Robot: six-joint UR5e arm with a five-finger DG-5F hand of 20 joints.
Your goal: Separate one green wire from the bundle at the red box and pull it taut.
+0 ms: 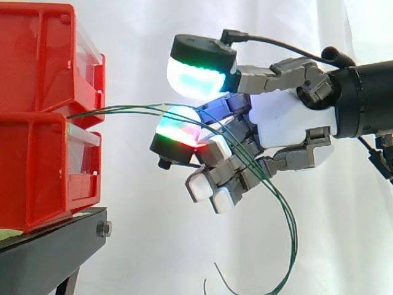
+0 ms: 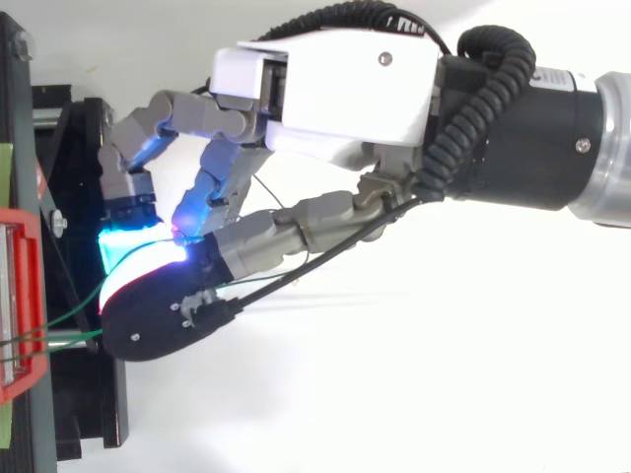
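Green wires (image 1: 123, 109), red bins (image 1: 37, 166).

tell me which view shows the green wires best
Side view: the green wires run from the red bins past the hand and droop below it. The top view gives short stretches near the bins.

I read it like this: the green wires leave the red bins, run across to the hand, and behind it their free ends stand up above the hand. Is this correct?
Not quite. The free ends of the green wires hang down below the hand, they do not stand up above it; the side view shows this. The rest holds: the wires leave the red bins and run across to the hand.
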